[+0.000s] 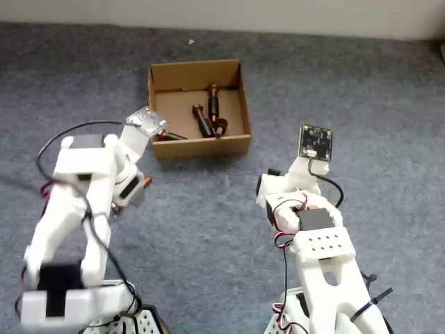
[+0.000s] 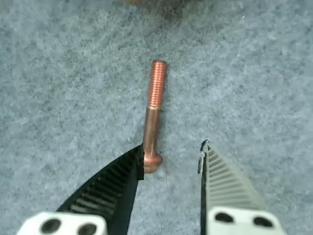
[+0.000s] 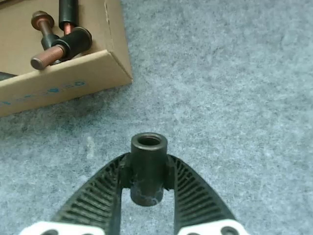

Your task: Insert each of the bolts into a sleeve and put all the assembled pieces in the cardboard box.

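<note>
On my left gripper [image 2: 171, 152] the jaws stand apart, and the tip of the black finger [image 2: 122, 181] touches the head of a copper bolt [image 2: 153, 115], while the pale finger [image 2: 227, 183] sits off to the other side, clear of it. The bolt lies flat on the grey carpet [image 2: 254, 73], threaded end pointing away from the gripper.

My right gripper [image 3: 147, 169] is clamped on a black sleeve [image 3: 148, 147], one ribbed finger on each side, with the sleeve's open bore turned up toward the wrist camera. I cannot tell whether the sleeve rests on the carpet or hangs above it.

Beyond that gripper is a corner of the cardboard box [image 3: 63, 83]. From the high view, the box [image 1: 201, 146] lies on the carpet between and ahead of the two arms, and inside it lie assembled pieces [image 1: 205, 122], copper bolts seated in dark sleeves
</note>
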